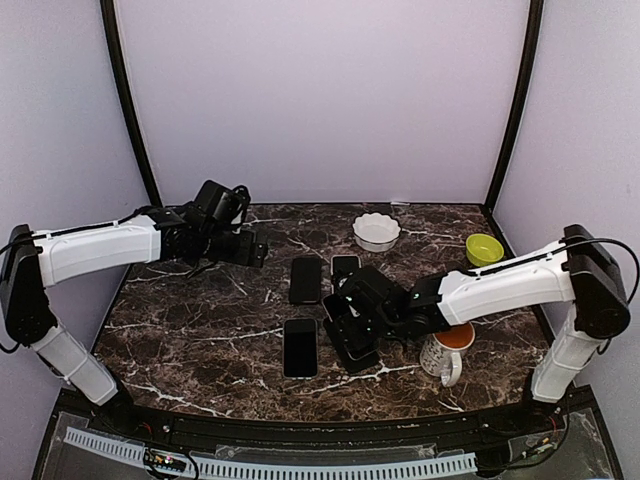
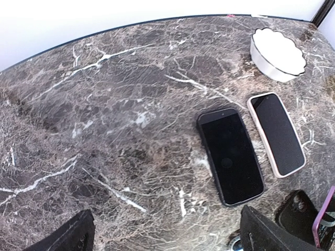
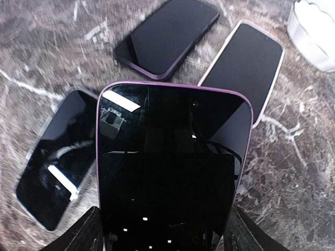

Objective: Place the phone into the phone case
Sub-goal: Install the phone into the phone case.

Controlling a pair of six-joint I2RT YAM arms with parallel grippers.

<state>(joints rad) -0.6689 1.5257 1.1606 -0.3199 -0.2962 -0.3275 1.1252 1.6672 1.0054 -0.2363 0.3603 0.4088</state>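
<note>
My right gripper is shut on a purple-edged phone with a glossy black screen, tilted up above the marble table. A black phone case lies flat just beyond it. A pale-rimmed case or phone lies beside it on the right. A silver-edged phone lies flat to the held phone's left. My left gripper hovers open over bare marble, left of the black case, with nothing between its fingers.
A white scalloped bowl stands at the back. A green bowl sits at the far right. A white mug with an orange inside stands right under my right forearm.
</note>
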